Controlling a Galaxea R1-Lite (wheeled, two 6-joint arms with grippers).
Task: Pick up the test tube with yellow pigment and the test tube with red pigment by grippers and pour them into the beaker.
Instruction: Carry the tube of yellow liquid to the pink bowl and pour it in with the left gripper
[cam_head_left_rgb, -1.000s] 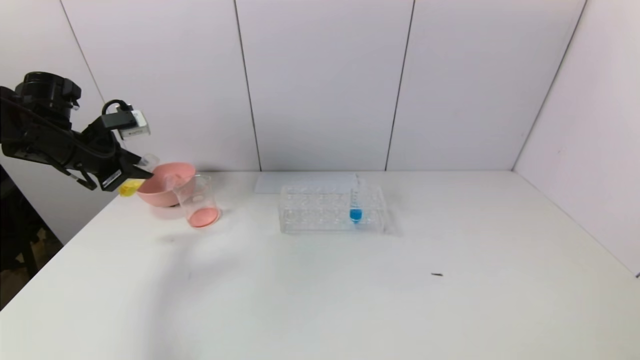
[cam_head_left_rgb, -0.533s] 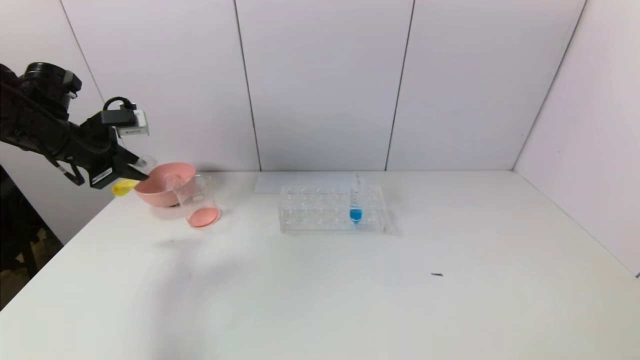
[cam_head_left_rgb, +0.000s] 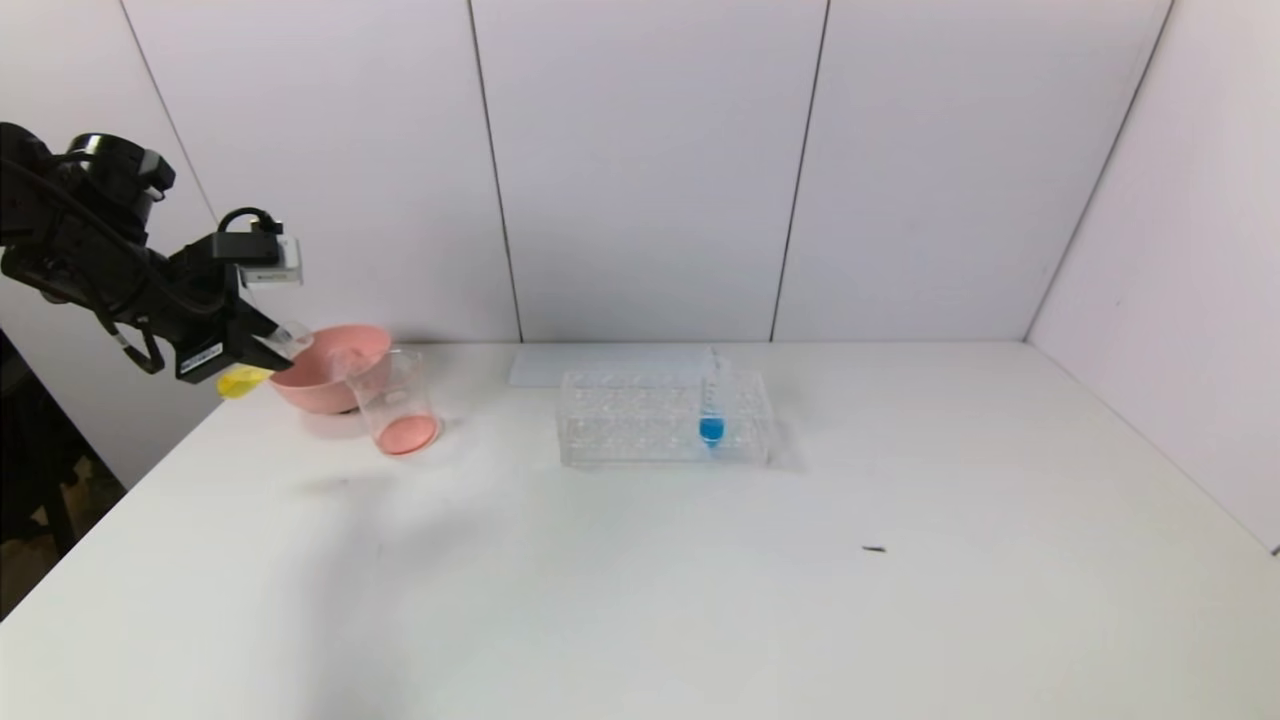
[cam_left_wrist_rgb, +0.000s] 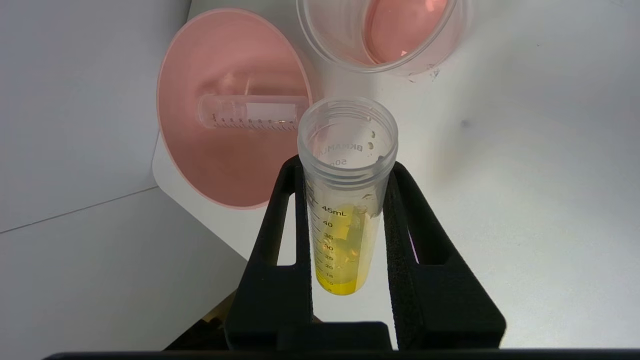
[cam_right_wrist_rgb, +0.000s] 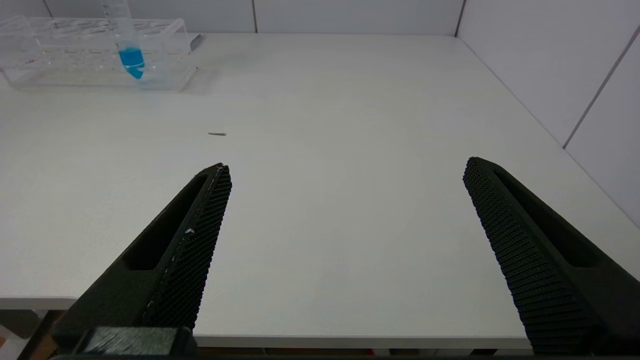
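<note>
the test tube with yellow pigment (cam_left_wrist_rgb: 345, 200) sits clamped between the two black fingers of the left gripper (cam_left_wrist_rgb: 346, 215), held in the air at the table's far left corner, just at nine o'clock of the pink bowl (cam_head_left_rgb: 335, 365). the open mouth leans toward the bowl and the beaker (cam_head_left_rgb: 398, 405), which stands touching the bowl at its four o'clock with red liquid pooled in it. yellow liquid reaches from the rounded tip well up the barrel.

the tube looks light, stiff and smooth-walled, so it is likely slippery; the grip on the upper barrel just under the threaded rim seems the sound place, leaving the mouth free to pour. squeezing harder risks cracking thin plastic.

an emptied tube (cam_left_wrist_rgb: 252, 112) lies on its side in the bowl. the blue tube (cam_head_left_rgb: 711, 405) stands in the clear rack (cam_head_left_rgb: 640, 420), well apart at three o'clock of the beaker. the right gripper (cam_right_wrist_rgb: 345, 240) hangs idle over the near table edge, fingers spread wide, holding nothing.
</note>
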